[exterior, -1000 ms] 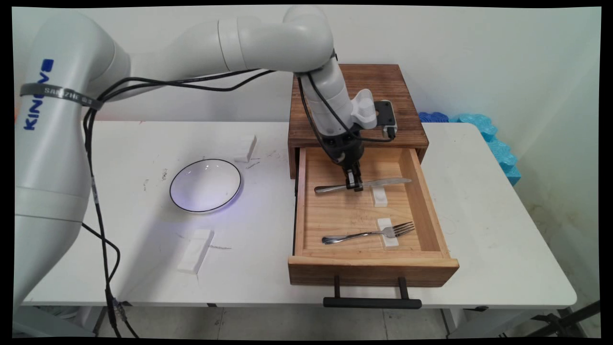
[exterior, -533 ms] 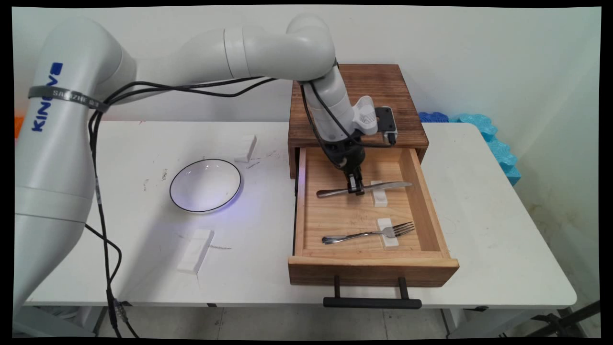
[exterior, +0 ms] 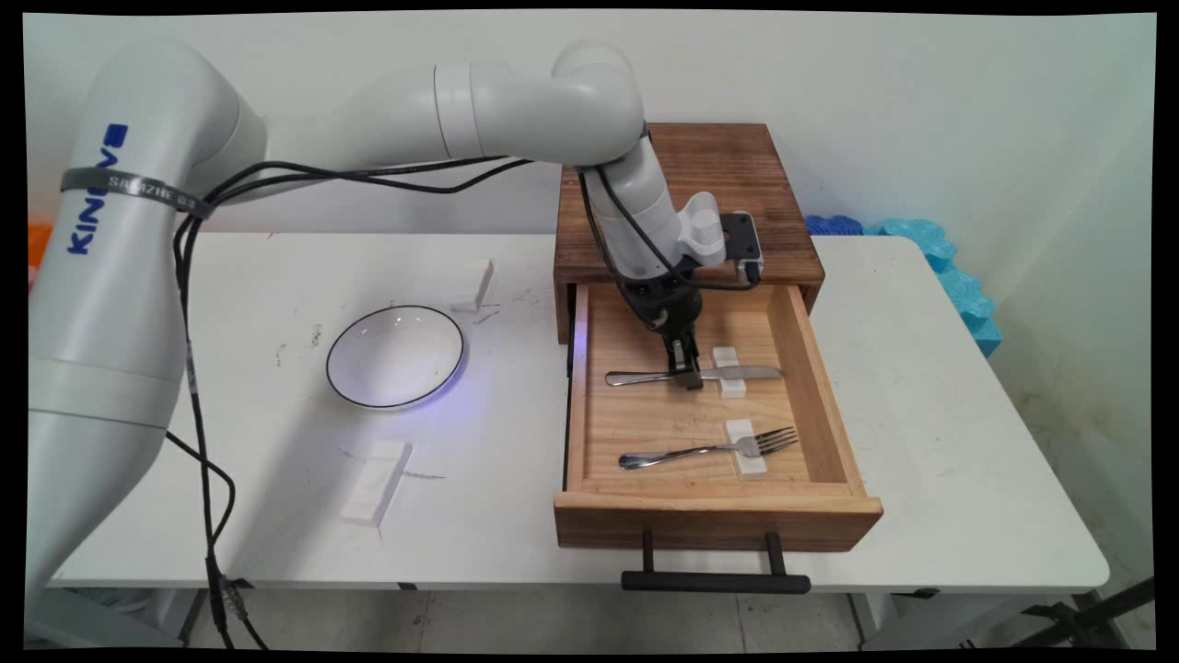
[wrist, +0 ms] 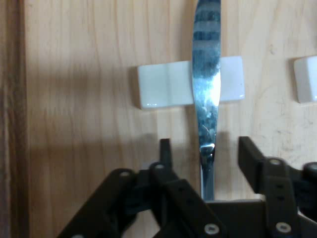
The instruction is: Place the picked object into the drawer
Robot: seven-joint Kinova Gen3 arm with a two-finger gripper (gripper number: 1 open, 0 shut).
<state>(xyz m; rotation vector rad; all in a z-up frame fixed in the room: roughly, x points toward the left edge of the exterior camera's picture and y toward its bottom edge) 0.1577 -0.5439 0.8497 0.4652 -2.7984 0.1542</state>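
1. A white table stands against a pale wall; its top shows dark scuffs and pen marks near the middle left.
2. Blue foam pieces lie along the table's far right edge, by the wall.
3. A dark wooden cabinet sits at the table's back, and its light wooden drawer is pulled out toward the near side, its black handle past the table edge.
4. In the drawer, a knife lies crosswise, its blade resting on a small white rest.
5. The gripper is down over the knife's middle; in the hand view its fingers stand apart on either side of the knife, not touching it, so the hand is open.
6. A fork lies nearer the drawer front, its tines on a second white rest.
7. Left of the cabinet, a white bowl with a dark rim sits on the table.
8. A white block lies behind the bowl, and another white block lies nearer the front edge.
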